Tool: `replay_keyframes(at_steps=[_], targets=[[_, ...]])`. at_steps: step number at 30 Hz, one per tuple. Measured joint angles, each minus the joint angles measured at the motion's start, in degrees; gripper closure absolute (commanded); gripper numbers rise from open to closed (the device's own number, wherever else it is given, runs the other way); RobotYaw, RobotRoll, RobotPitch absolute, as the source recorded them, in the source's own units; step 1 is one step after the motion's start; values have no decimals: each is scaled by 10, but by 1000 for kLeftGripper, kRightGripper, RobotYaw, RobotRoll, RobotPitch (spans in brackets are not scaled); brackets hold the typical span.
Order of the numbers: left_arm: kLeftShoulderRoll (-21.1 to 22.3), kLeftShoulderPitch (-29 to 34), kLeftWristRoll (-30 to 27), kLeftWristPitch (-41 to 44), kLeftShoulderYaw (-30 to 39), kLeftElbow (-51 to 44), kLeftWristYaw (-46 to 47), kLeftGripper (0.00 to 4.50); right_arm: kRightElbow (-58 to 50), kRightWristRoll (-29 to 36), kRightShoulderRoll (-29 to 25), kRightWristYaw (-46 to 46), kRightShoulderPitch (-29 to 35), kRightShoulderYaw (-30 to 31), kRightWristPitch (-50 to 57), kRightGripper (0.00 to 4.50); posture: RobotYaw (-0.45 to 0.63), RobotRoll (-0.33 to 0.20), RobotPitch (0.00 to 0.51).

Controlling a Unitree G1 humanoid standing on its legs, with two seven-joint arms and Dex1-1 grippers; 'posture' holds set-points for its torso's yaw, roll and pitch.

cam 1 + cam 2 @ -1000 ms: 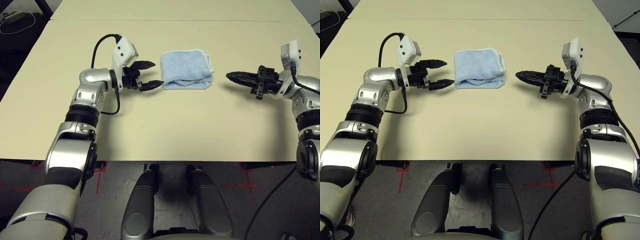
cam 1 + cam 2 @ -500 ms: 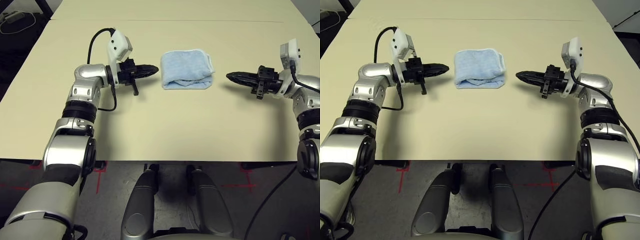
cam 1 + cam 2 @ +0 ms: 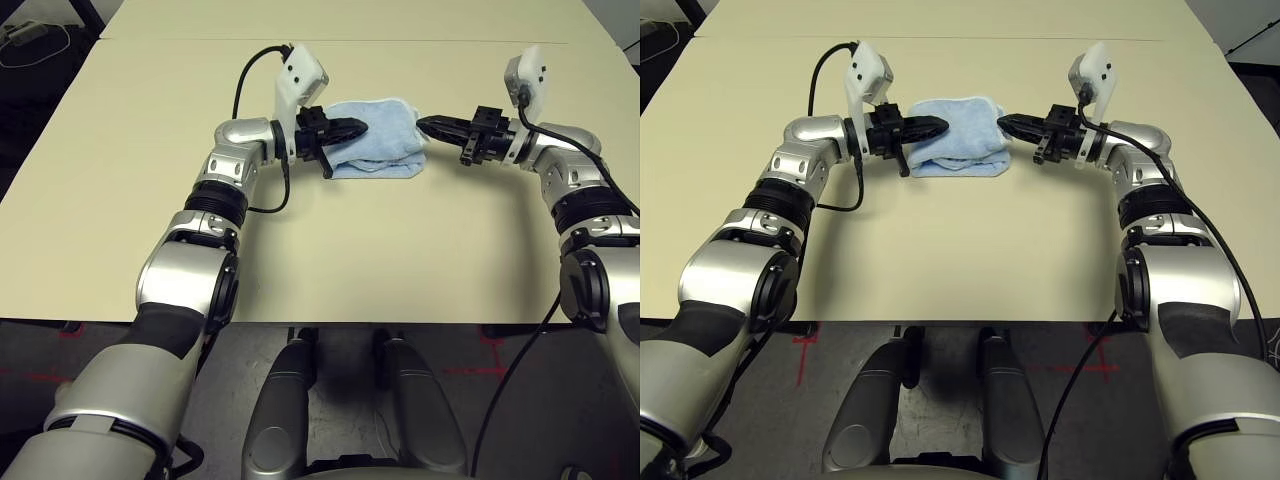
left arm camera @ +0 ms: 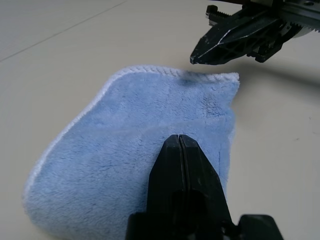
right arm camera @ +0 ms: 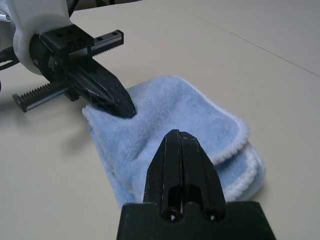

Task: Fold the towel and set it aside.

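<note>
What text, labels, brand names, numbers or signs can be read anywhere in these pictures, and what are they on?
None can be read.
The towel: plain blue cloth with white edging, no lettering visible.
The left gripper and right gripper, both shut: black fingers, no markings legible.
The white camera housings on the wrists: no print visible.
The table: bare beige surface, no marks.

towel (image 3: 375,139): one, on the counter (image 3: 330,250)
end effectors: two — left end effector (image 3: 352,128), right end effector (image 3: 430,126)

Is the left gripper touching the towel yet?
Cannot tell: in the right wrist view the shut left gripper overlaps the towel's edge, with no clear contact or gap.
</note>
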Motion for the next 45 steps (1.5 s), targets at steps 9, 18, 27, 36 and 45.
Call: replay_keyframes(at_steps=[9, 18, 27, 36, 45], targets=[[-3, -16, 34, -5, -11, 29, 28, 4434, 23, -62, 24, -21, -13, 50, -2, 4500, 91, 0, 263], [-3, -10, 52, -2, -14, 58, 41, 4434, 38, -68, 23, -64, 32, 48, 4, 4500, 64, 0, 264], [6, 3, 61, -3, -16, 61, 29, 4434, 39, -39, 15, -73, 44, 3, 10, 4500, 56, 0, 253], [18, -45, 58, -2, 6, 67, 51, 4434, 40, -13, -9, -95, 5, -39, 19, 4500, 53, 0, 250], [-19, -65, 39, 10, 45, 72, 108, 4434, 40, -17, 31, -184, -5, -38, 39, 4500, 48, 0, 254]])
